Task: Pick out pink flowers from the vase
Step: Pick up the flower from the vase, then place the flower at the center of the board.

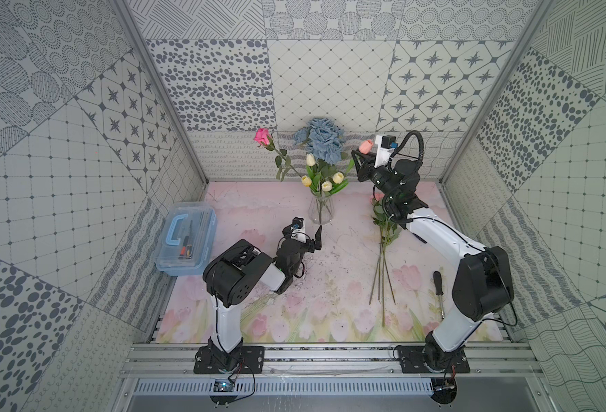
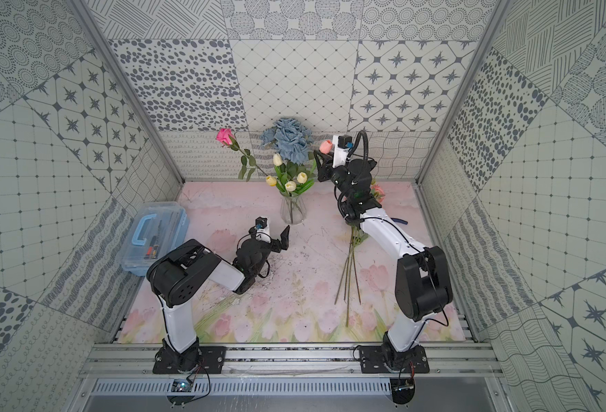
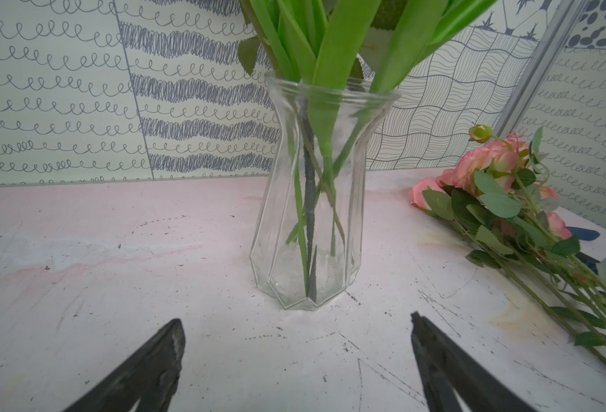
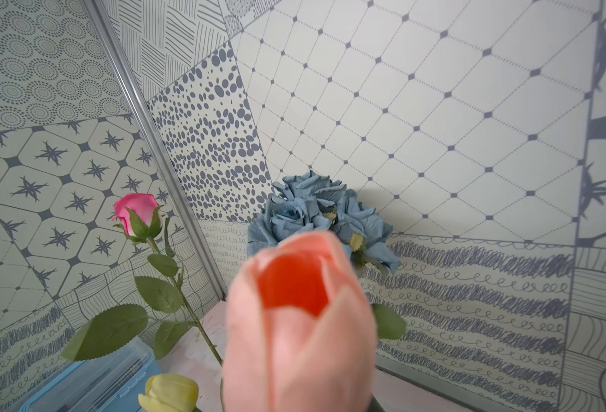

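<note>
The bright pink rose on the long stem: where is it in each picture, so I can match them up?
Top view: the bright pink rose stands at the back, left of the dusty-blue roses.
Top view: the rose again, same spot.
Left wrist: its bloom is not in the picture.
Right wrist: in the background, past the blurred pink tulip.
Shared landmark: the dusty-blue roses, next to it wherever it shows.
</note>
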You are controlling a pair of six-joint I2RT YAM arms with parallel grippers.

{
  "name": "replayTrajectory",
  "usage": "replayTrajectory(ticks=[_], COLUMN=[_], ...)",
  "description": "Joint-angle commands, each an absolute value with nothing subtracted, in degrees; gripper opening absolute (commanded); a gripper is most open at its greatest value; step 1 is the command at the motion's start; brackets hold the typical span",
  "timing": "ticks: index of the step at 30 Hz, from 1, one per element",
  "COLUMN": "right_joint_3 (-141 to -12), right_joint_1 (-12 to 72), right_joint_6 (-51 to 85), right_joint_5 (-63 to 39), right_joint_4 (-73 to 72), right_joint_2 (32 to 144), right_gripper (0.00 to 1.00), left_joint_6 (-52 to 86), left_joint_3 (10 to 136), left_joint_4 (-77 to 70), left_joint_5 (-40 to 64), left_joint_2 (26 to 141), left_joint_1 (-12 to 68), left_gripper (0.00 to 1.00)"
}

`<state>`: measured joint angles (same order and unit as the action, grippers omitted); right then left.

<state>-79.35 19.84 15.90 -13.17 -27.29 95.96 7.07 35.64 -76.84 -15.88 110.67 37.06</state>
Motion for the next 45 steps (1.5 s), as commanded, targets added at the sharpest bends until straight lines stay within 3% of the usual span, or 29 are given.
replayTrajectory(ticks=[1, 8, 15, 24, 30, 35, 45], right_joint_3=[-78.2, -76.1, -74.0, -64.0, -62.3, -60.3, -71.8], right_joint_1=[18.8, 18.0, 17.3, 12.6, 6.9, 6.9, 6.7], right_joint_6=[12.4, 6.9, 7.9, 14.1, 17.5, 18.6, 18.6], right_joint_5=[-12.0, -6.2, 7.3, 7.4, -1.6, -2.0, -3.0], right_joint_4=[-28.1, -18.1, -1.1, 11.7, 18.2, 15.6, 18.0], right_joint_2=[88.7, 77.6, 70.1, 64.1, 70.0, 77.3, 98.1], right_gripper=[0.21, 0.20, 0.12, 0.11, 0.13, 0.13, 0.20], left_joint_6=[7.5, 8.3, 8.7, 7.6, 6.9, 6.4, 5.9], left_joint_3=[35.9, 35.5, 35.8, 34.4, 33.3, 32.2, 32.1], left_joint_4=[-77.9, -78.9, -74.6, -75.3, -75.0, -73.8, -61.3], left_joint_5=[-15.2, -14.7, -13.5, -13.1, -13.1, -13.3, -15.3], left_joint_2=[110.0, 110.3, 108.0, 106.5, 105.1, 102.5, 92.8], left_joint_1=[37.5, 37.8, 38.1, 38.7, 39.0, 39.3, 39.6], left_gripper=[0.99, 0.99, 0.99, 0.99, 0.99, 0.99, 0.99])
